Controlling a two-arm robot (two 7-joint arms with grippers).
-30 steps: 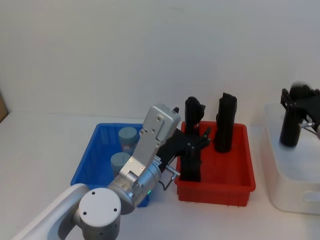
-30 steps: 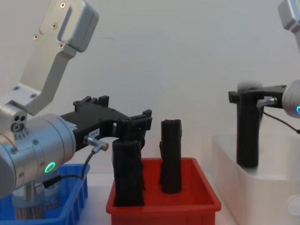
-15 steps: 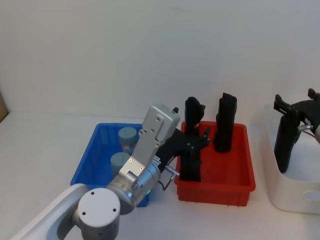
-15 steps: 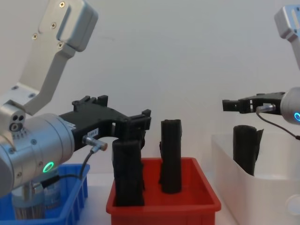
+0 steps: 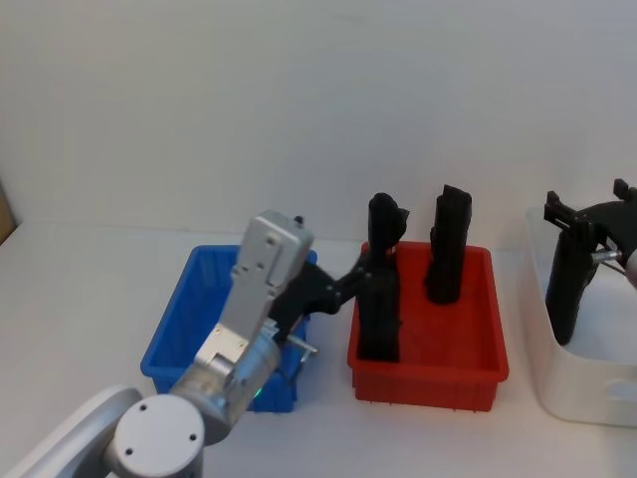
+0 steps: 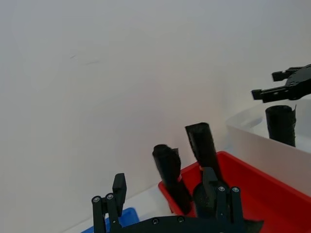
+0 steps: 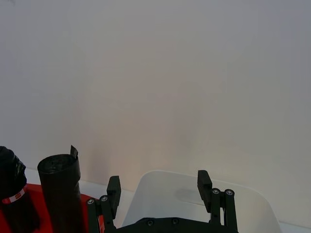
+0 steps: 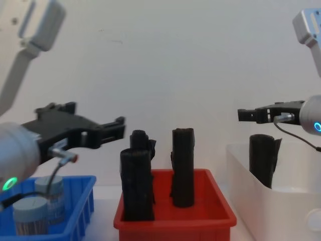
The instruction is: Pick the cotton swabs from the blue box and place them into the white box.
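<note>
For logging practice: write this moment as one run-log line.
left jaws: open, by blue box | right jaws: open, above white box | cotton swabs: in blue box

Glossy plastic blue box point(image 5: 167, 324), red bin point(image 5: 428, 379); matt blk rolls point(image 5: 445, 247).

Left end effector point(image 5: 353, 281) near blue box point(image 5: 174, 324), right end effector point(image 5: 589, 205) above white box point(image 5: 577, 378).
</note>
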